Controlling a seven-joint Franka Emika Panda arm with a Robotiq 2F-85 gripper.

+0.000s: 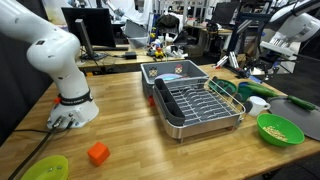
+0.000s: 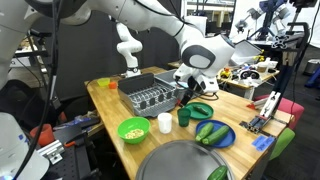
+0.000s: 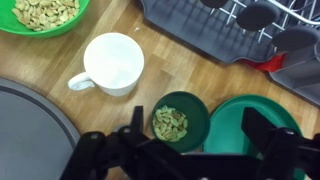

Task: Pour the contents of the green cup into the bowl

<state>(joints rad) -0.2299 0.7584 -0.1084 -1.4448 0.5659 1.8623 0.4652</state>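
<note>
Jaws wide and empty, the gripper (image 3: pixel 192 135) is hovering above the green cup (image 3: pixel 180 121), which is standing on the worktop (image 3: pixel 35 60) beside a white mug (image 3: pixel 112 62), and ought to be straddling it squarely, clear of the mug, before tipping towards the bowl (image 3: pixel 45 14)

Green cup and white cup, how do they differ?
The green cup holds tan bits; the white cup looks empty. The white cup has a handle; the green cup shows none. The white cup looks wider than the green cup. Both stand upright on the wooden table.
</note>
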